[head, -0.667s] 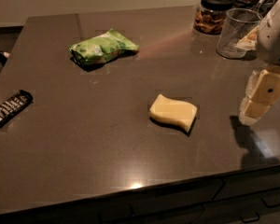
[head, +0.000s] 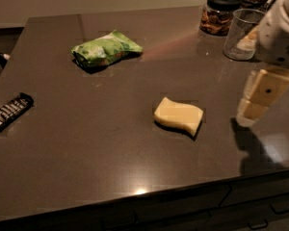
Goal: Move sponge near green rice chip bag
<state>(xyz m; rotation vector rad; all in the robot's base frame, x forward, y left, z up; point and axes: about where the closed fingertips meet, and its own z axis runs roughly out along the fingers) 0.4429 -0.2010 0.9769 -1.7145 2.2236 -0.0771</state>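
The pale yellow sponge [head: 179, 115] lies flat on the dark table [head: 86, 143], right of centre. The green rice chip bag [head: 105, 49] lies at the back left of the table, well apart from the sponge. My gripper [head: 251, 110] hangs at the right edge of the view, well above the table. It is to the right of the sponge, about a hand's width away, and is not touching it.
A black candy bar wrapper [head: 10, 110] lies at the table's left edge. A clear glass cup [head: 242, 33] and a black-lidded jar of snacks [head: 219, 12] stand at the back right, behind my arm. The table's front edge runs along the bottom.
My gripper has shifted slightly left, toward the sponge. The sponge and the bag have not moved.
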